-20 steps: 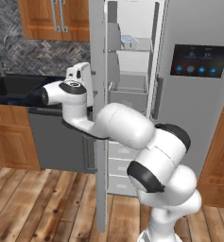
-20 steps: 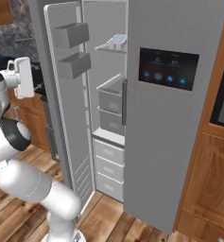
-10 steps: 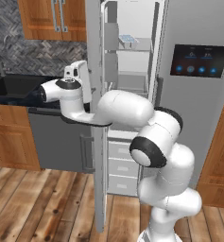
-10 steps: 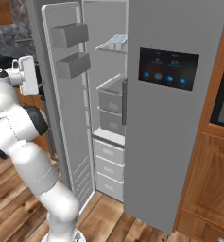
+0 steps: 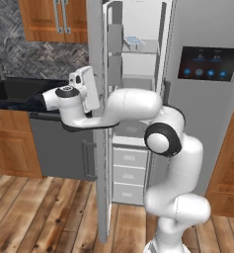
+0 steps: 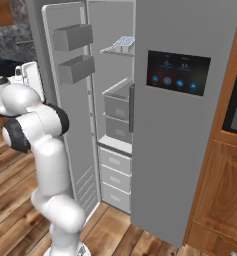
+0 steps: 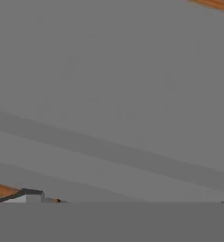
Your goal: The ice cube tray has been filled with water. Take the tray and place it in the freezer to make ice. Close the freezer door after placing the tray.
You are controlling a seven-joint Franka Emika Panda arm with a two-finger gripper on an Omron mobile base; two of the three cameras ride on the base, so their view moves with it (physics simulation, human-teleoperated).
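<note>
tray (image 5: 133,40): 1 | door bins (image 6: 74,37): 2 | lower drawers (image 5: 130,157): 3

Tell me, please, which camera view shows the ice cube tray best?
The right base view: the ice cube tray lies on an upper shelf of the open freezer, with its pale blue cells visible. In the left base view the tray is smaller, past the freezer door. The hand view faces a flat grey surface.

Rendered frames, even diffuse light, no clear source direction. Both base views bright, soft and slightly low-res; edges fuzzy, no lens distortion. Faint gloss on the white glossy robot arm (image 5: 133,106), no hard glare. Interior of the tall grey-steel freezer compartment (image 6: 115,75) evenly lit, weak shadows under shelves. Hand view: flat grey, low contrast, blurred bands running diagonally, orange smear at upper right and lower left.
</note>
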